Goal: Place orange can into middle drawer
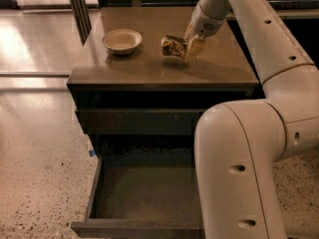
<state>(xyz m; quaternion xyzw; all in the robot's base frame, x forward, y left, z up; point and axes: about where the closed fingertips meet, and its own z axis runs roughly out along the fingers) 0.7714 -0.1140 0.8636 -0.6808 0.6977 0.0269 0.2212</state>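
Arm [264, 39] comes in from the right foreground: fat white elbow link low in frame, then the upper link runs up and back over the cabinet, wrist bent down toward the worktop [149, 71]. gripper [192, 48] sits over the back-right part of the worktop, pointing down and slightly left. fingers [196, 47] are pinching the right end of the orange can [172, 46]. Can is on its side, long axis roughly left-right, a dark shadow patch on the surface right under it; looks just off the surface, but can't confirm any gap. Beige bowl [121, 40] stands upright to the left of the can, apart from it, near the back-left of the worktop. Worktop is a smooth brown slab with some glare. Under it a closed dark drawer front [139, 121], and below that the middle drawer [139, 195] pulled well out toward the camera, olive-brown floor showing, thin dark side walls; its right side is hidden behind the arm. Can is up at worktop level, well apart from the drawer. Floor [40, 148] is pale speckled terrazzo with bright reflections at left; small blue scrap [92, 153] on it beside the cabinet's left edge. Dark vertical posts [77, 9] behind the back-left corner
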